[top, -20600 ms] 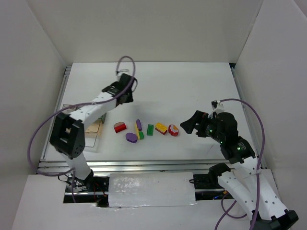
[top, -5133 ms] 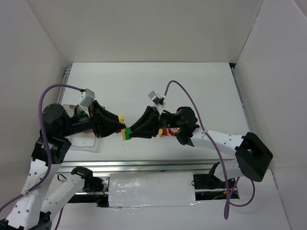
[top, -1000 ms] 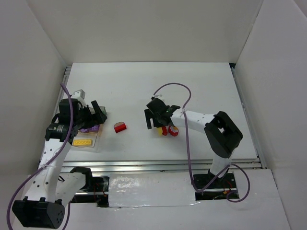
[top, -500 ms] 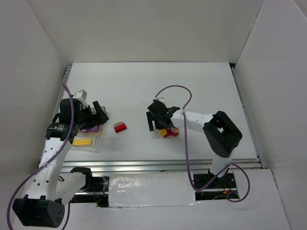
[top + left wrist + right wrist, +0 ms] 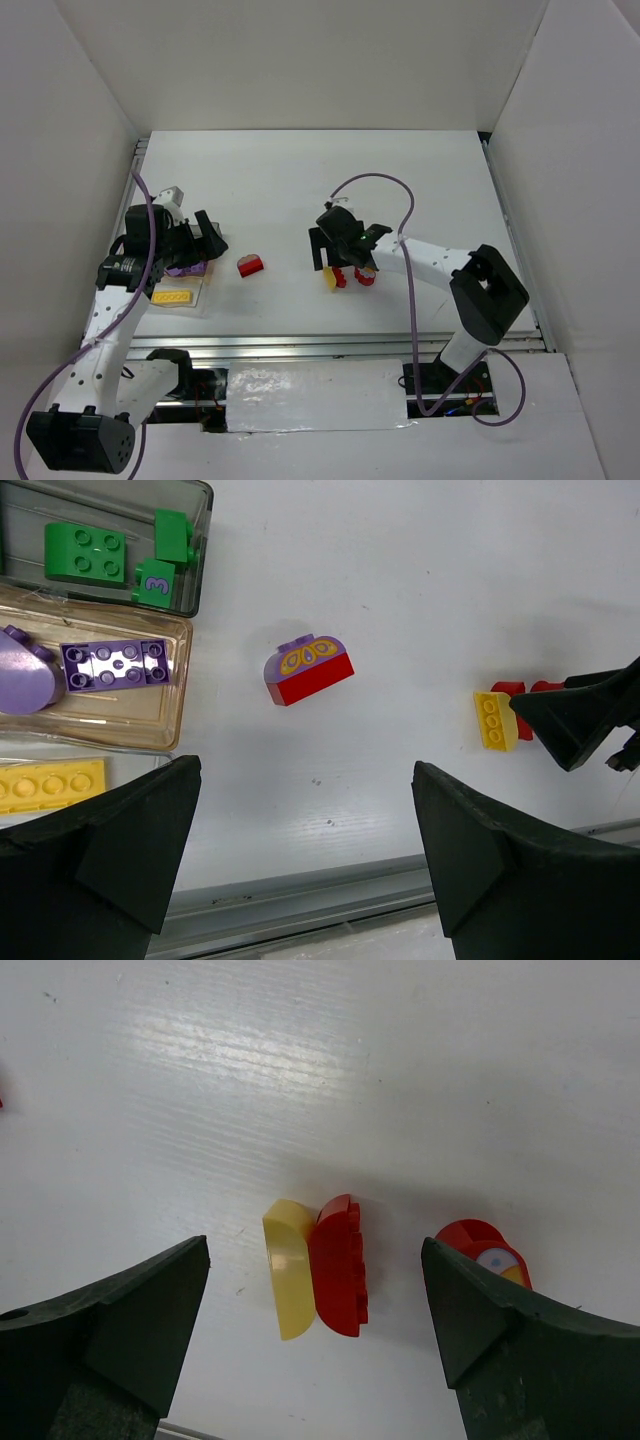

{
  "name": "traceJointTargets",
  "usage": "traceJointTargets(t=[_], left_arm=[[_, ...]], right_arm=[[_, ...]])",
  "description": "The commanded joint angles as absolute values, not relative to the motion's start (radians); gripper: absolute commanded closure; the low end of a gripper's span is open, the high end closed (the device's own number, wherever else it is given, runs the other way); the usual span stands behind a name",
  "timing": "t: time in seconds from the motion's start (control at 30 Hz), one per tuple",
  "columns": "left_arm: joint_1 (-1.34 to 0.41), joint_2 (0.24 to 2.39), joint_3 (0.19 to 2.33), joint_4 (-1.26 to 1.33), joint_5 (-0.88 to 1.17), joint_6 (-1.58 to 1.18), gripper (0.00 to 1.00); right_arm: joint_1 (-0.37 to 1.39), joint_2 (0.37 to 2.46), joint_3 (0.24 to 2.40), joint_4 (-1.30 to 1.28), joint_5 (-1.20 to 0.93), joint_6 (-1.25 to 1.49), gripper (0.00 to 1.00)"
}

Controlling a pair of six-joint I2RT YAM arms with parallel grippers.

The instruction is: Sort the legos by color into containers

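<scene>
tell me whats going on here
Sorting by color is under way. The trays hold green bricks, a purple brick and a yellow plate. The left gripper hangs open by them, empty. The right gripper is open over a yellow brick touching a red brick on the table. A purple-topped red piece and a round red piece lie loose nearby.

A glossy white table [image 5: 420, 180] sits between three plain white walls: a back wall [image 5: 300, 60], a left wall [image 5: 50, 150] and a right wall [image 5: 585, 150]. A metal rail [image 5: 300, 345] runs along the table's near edge. A crinkled silvery sheet [image 5: 315, 395] lies just below it.
</scene>
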State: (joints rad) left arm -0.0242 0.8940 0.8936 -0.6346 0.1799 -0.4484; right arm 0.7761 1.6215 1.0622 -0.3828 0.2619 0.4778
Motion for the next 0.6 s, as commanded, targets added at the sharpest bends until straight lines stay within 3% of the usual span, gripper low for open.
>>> traceJointTargets(t=[0.0, 0.4, 0.57], left_arm=[[-0.028, 0.896, 0.885, -0.601, 0.207, -0.434, 0.00], [-0.028, 0.910, 0.887, -0.598, 0.218, -0.431, 0.01], [-0.028, 0.920, 0.890, -0.601, 0.219, -0.431, 0.00]], right_arm=[[0.773, 1.647, 1.074, -0.370, 0.235, 0.471, 0.07], [0.772, 1.724, 1.075, -0.382, 0.170, 0.456, 0.20], [0.775, 1.749, 1.078, -0.396, 0.167, 0.449, 0.33]])
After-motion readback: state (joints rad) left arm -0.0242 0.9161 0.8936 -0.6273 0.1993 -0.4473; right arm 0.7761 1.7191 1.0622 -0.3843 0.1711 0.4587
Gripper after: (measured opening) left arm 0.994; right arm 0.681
